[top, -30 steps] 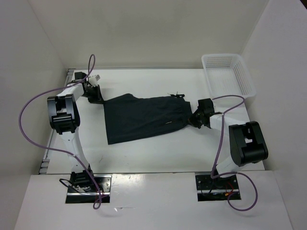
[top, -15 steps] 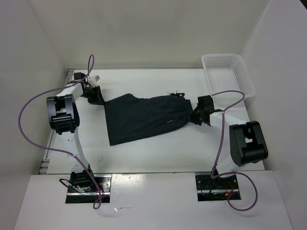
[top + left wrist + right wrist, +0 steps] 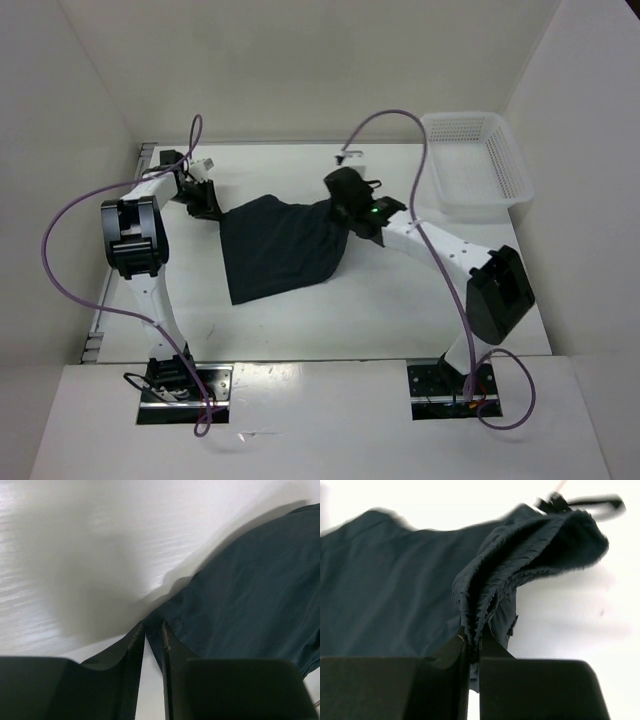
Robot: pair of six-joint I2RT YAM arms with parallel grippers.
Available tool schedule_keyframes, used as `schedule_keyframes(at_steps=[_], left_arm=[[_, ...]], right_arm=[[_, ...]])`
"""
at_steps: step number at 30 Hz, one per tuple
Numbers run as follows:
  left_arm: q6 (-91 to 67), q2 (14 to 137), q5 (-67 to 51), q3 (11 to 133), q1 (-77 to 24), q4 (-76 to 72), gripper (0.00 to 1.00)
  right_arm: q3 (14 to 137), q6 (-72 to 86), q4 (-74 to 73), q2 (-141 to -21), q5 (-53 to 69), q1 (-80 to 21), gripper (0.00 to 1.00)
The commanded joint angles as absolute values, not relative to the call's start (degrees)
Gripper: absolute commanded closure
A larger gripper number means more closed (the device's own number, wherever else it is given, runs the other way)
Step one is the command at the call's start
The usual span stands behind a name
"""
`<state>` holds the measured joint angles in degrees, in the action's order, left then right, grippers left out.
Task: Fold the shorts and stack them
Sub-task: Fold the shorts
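The dark navy shorts (image 3: pixel 280 245) lie on the white table, folded partly over on the right. My left gripper (image 3: pixel 208 206) is slightly open at the far-left corner of the shorts; the left wrist view shows a gap between the fingers. My right gripper (image 3: pixel 345 200) is shut on the gathered waistband (image 3: pixel 520 555) and holds it lifted over the middle of the shorts. The waistband droops in a loop above the flat cloth (image 3: pixel 390 580).
A white mesh basket (image 3: pixel 475 160) stands at the far right corner of the table. A purple cable (image 3: pixel 395 115) arcs above the right arm. White walls close in the left, far and right sides.
My right gripper has swung left and away from me, carrying the waistband from the right end over the middle of the shorts. The cloth now looks shorter. My left gripper has opened slightly.
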<state>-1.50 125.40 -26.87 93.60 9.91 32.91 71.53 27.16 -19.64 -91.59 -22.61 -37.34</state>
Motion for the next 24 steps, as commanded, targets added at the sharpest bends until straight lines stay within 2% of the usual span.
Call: schedule_keyframes(at_steps=[1, 7, 11, 18, 24], left_arm=[[0.0, 128.1, -25.9, 95.1, 9.1, 35.2, 0.73], [0.0, 129.8, -24.9, 96.2, 7.8, 36.4, 0.73], [0.0, 129.8, -24.9, 96.2, 7.8, 36.4, 0.73], [0.0, 130.4, -24.9, 96.2, 7.8, 36.4, 0.73], [0.0, 130.4, -24.9, 95.6, 7.8, 36.9, 0.73]], right_arm=[[80.9, 13.3, -22.1, -98.5, -30.4, -46.3, 1.00], [97.0, -6.9, -23.9, -114.4, -32.8, -61.5, 1.00], [102.4, -13.0, -24.4, -121.3, -29.1, -66.5, 1.00], [102.4, -10.4, -24.4, -124.0, -22.9, -67.1, 1.00], [105.7, -6.7, -24.4, -126.6, -25.2, -67.6, 1.00]])
